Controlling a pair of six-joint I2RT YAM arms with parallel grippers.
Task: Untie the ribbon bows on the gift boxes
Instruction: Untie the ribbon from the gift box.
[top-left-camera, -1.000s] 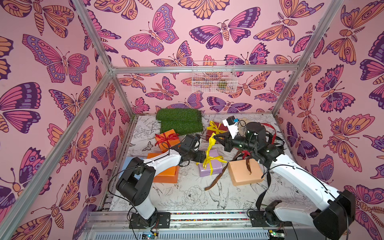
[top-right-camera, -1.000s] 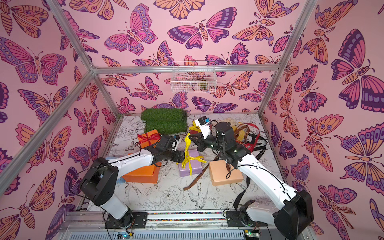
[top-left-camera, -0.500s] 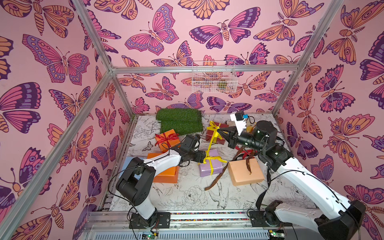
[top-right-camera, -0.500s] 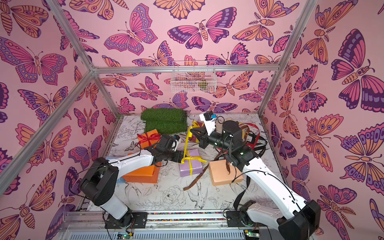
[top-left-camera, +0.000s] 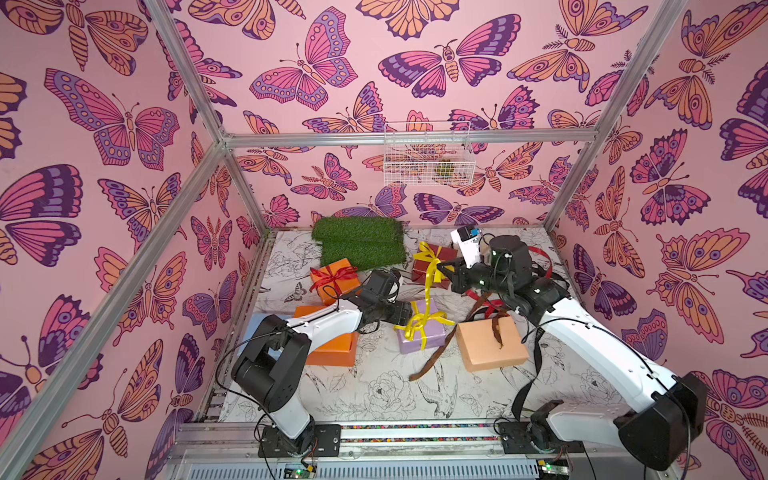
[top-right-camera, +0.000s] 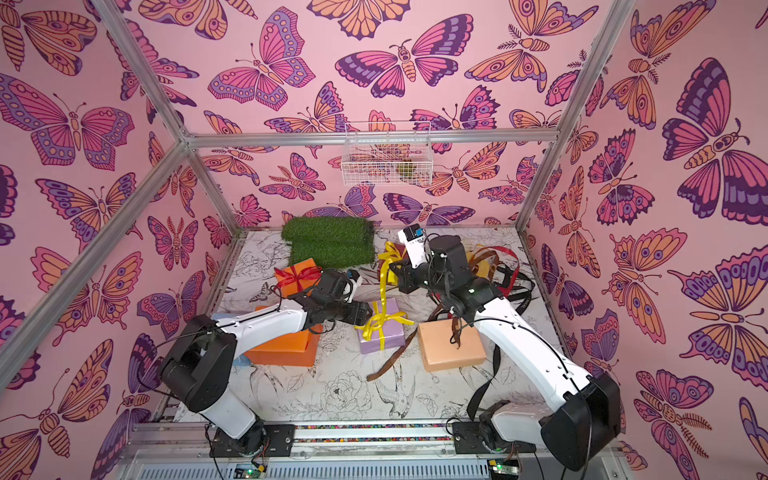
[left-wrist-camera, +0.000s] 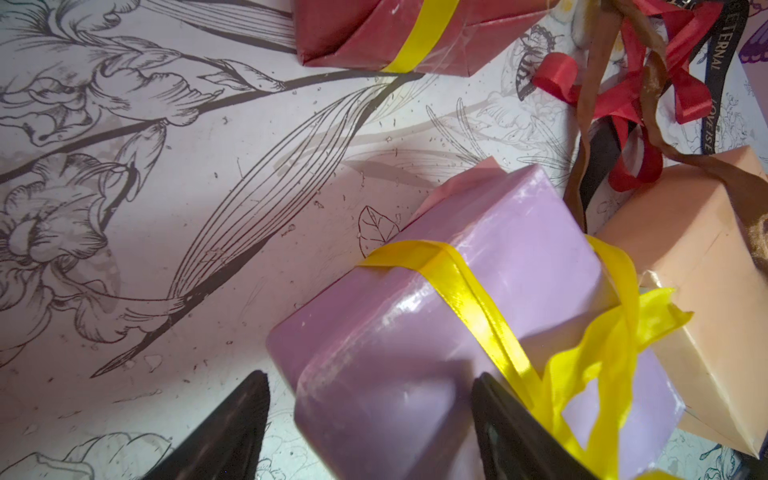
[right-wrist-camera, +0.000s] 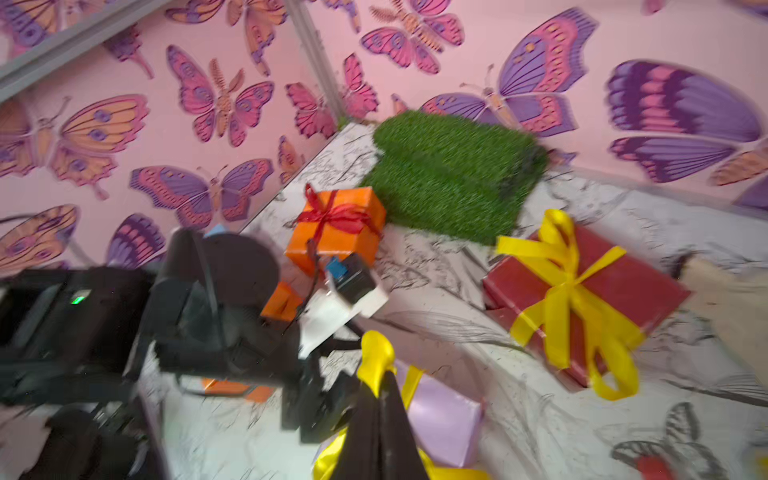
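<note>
Pink butterfly wallpaper is wrapping the whole enclosure, and the action is playing out on a white tabletop (top-left-camera: 374, 399) printed with black line-drawn flowers and birds. Sitting mid-surface is the lilac glossy-paper gift box (top-left-camera: 432, 338), and its yellow satin ribbon (top-left-camera: 419, 322) is getting all the attention. The right gripper (top-left-camera: 441, 265) is clenched on one tail, holding that strand up off the box and stretched toward the far edge. The right wrist view is blurring, but yellow is poking out between its pinched black fingers (right-wrist-camera: 365, 419). The left gripper (left-wrist-camera: 370, 374) is sitting at the lilac box's end facing the left edge, jaws spread. One finger is beside the box with bare surface between them, the other over its top. Near the far edge, the dark red paper box (top-left-camera: 448, 255) is wearing a tied yellow bow (top-left-camera: 428, 251). The small orange cube box (top-left-camera: 332, 289) is showing off its tied red bow (top-left-camera: 332, 274) beside the green turf mat (top-left-camera: 359, 245). A larger flat orange box (top-left-camera: 332, 353) is lying under the left arm, with a pale blue box (top-left-camera: 257, 322) peeking out at the left edge. Just beside the lilac box, the peach box (top-left-camera: 490, 353) is carrying a loose brown ribbon (top-left-camera: 496, 332). A loose red ribbon (left-wrist-camera: 557, 79) and a black lettered ribbon (left-wrist-camera: 717, 50) are tangling toward the right edge.
</note>
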